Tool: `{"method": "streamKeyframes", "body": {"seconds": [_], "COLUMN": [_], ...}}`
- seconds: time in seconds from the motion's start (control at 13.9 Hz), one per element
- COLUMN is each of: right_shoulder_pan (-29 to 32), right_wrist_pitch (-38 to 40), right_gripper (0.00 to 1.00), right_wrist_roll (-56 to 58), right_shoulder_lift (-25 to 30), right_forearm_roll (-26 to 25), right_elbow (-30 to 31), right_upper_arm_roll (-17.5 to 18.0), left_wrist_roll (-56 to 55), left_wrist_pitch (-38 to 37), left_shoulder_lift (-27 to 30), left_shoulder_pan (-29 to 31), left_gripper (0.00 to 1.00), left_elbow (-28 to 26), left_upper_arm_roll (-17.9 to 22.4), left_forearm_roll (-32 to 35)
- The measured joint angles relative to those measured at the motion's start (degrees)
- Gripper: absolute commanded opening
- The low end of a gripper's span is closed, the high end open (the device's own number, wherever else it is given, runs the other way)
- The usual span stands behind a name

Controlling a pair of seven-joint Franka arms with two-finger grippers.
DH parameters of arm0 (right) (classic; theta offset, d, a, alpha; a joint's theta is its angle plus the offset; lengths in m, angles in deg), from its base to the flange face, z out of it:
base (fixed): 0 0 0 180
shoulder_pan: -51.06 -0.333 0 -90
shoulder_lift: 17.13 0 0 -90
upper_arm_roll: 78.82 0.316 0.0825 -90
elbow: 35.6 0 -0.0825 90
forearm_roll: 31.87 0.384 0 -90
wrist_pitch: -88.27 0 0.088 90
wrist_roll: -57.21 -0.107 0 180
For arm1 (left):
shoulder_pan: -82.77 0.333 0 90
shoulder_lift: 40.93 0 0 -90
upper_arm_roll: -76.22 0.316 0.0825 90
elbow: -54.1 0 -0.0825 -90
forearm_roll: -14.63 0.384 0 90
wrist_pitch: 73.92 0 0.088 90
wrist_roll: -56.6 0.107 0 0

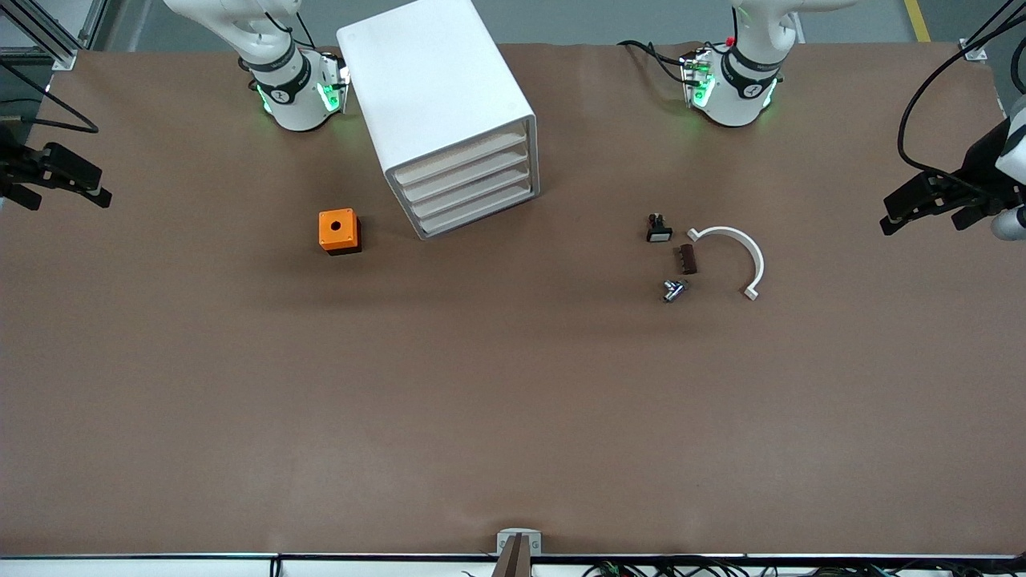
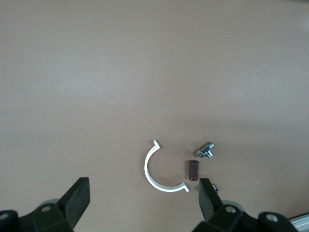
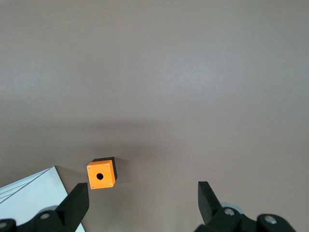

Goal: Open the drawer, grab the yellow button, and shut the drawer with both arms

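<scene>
Top drawer (image 1: 461,155) sits shut, closer to the right pincer (image 1: 60,180) than the left pincer (image 1: 930,204), both spread and empty over the tabletop ends.

1 cabinet (image 1: 437,96) with 4 drawers, 1 orange cube (image 1: 338,231), 4 small parts, 2 grippers

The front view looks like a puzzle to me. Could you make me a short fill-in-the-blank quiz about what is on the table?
1. The white cabinet has ____ stacked drawers, all shut.
2. The cube with a hole in its top is coloured ____.
3. The curved white clip lies toward the ____ arm's end of the table.
4. Both the left end effector and the right end effector have their fingers ____.

Missing words: four; orange; left; open
</scene>
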Motion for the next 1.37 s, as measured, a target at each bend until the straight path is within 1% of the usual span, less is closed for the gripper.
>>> {"method": "streamKeyframes", "body": {"seconds": [0.22, 0.58, 0.79, 0.94, 1.08, 1.22, 1.37], "right_shoulder_pan": [0.0, 0.0, 0.0, 0.0, 0.0, 0.0, 0.0], "right_wrist_pitch": [0.1, 0.1, 0.2, 0.5, 0.5, 0.6, 0.6], "right_gripper": [1.00, 1.00, 1.00, 1.00, 1.00, 1.00, 1.00], "right_wrist_roll": [0.0, 0.0, 0.0, 0.0, 0.0, 0.0, 0.0], "right_shoulder_lift": [0.0, 0.0, 0.0, 0.0, 0.0, 0.0, 0.0], "right_forearm_roll": [0.0, 0.0, 0.0, 0.0, 0.0, 0.0, 0.0], "right_elbow": [0.0, 0.0, 0.0, 0.0, 0.0, 0.0, 0.0], "right_upper_arm_roll": [0.0, 0.0, 0.0, 0.0, 0.0, 0.0, 0.0], "left_wrist_roll": [0.0, 0.0, -0.1, -1.3, -4.9, -10.9, -18.1], "left_wrist_pitch": [-0.1, 0.0, 0.0, 0.0, -0.5, -2.1, -4.3], "left_shoulder_lift": [-1.6, -7.3, -10.5, -11.9, -13.2, -14.5, -16.6], "left_shoulder_pan": [0.3, 0.0, -1.4, -3.6, -6.7, -10.2, -13.7], "left_gripper": [0.99, 0.99, 0.99, 0.99, 0.99, 0.99, 0.99], "left_elbow": [0.0, 0.0, 0.0, 0.0, 0.0, 0.7, 2.8], "left_upper_arm_roll": [0.2, 0.2, -0.6, -0.8, -0.9, -1.0, -1.1], "left_forearm_roll": [0.0, 0.0, 0.0, 0.0, -1.1, -4.4, -7.0]}}
